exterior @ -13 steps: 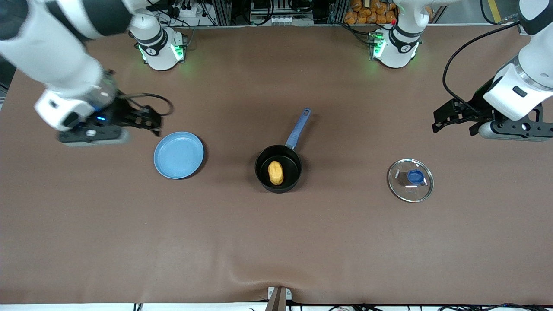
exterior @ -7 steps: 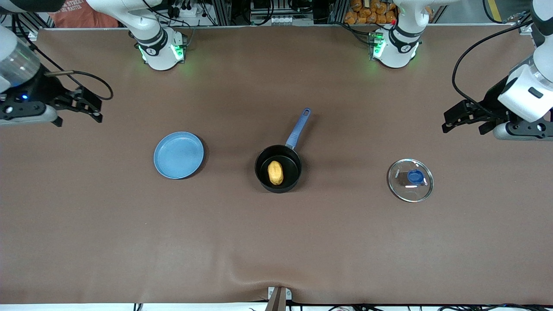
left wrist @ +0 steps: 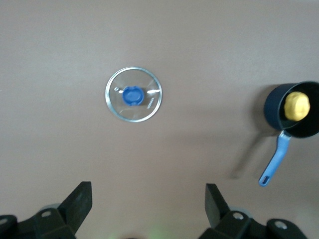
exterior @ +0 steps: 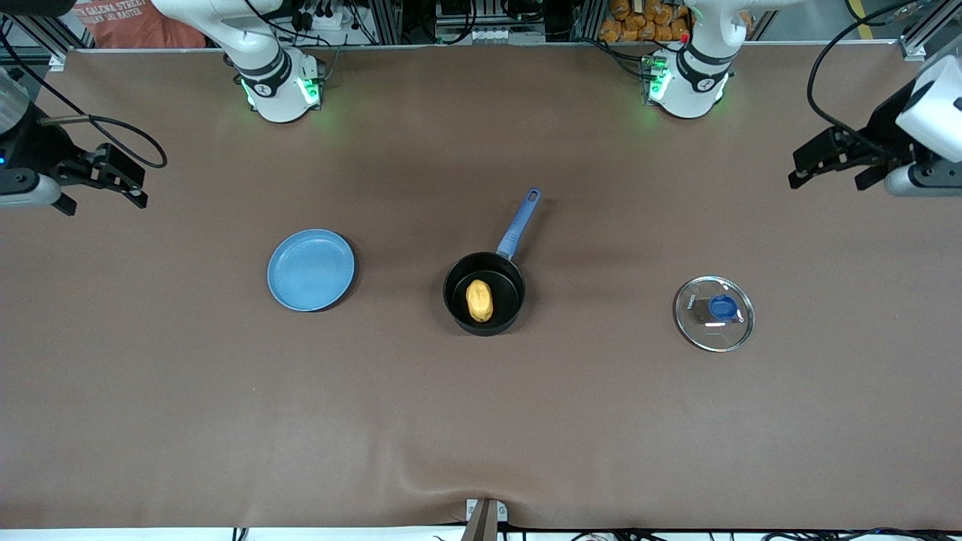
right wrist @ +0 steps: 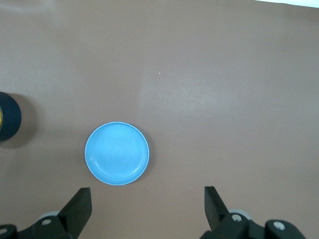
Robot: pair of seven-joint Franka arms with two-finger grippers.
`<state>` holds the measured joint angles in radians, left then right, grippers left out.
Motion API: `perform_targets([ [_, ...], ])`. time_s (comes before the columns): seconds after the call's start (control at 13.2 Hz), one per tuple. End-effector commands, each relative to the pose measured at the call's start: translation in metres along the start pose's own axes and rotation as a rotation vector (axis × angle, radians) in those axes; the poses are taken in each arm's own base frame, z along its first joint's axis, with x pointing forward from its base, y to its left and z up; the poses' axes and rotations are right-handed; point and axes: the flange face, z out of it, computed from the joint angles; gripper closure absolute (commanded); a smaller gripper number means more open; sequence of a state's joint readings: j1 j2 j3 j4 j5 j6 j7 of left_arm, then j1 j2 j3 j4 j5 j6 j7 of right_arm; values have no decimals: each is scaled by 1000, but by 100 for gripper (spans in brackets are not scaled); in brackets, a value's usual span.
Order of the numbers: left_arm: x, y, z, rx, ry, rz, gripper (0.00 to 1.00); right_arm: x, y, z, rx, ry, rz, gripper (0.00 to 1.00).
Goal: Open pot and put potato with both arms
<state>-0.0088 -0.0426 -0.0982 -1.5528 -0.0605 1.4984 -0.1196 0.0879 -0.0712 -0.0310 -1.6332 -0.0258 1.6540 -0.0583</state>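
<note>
The black pot point(exterior: 484, 293) with its long blue handle point(exterior: 520, 222) stands open at the table's middle, and the yellow-orange potato point(exterior: 479, 300) lies inside it. The pot also shows in the left wrist view point(left wrist: 294, 110) with the potato point(left wrist: 296, 105). The glass lid with a blue knob point(exterior: 714, 312) lies flat on the table toward the left arm's end, also in the left wrist view point(left wrist: 133, 94). My left gripper point(exterior: 810, 167) is open and empty, high over the table's left-arm end. My right gripper point(exterior: 126, 180) is open and empty, high over the right-arm end.
A flat light-blue plate point(exterior: 311, 269) lies empty between the pot and the right arm's end; it shows in the right wrist view point(right wrist: 117, 153). The two arm bases point(exterior: 279, 83) point(exterior: 688, 79) stand at the table's edge farthest from the front camera.
Both grippers have drawn back and up toward their own ends of the table, away from plate and lid. The pot, potato, lid and plate have not moved.
</note>
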Motion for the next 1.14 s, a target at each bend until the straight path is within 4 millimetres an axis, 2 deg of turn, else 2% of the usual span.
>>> perform_targets([
  [0.0, -21, 1, -5, 53, -16, -14, 0, -8, 4, -12, -17, 19, -10, 0],
  [0.3, -32, -3, -13, 108, -18, -12, 0, -7, 13, -12, -18, 27, 1, 0],
  [0.61, -28, -11, -28, 101, 14, -20, 0, -8, 12, -8, -12, 11, 32, 0],
  [1.06, -28, -13, -30, 104, 14, -31, 0, -3, 9, -1, -14, 0, 27, 0],
])
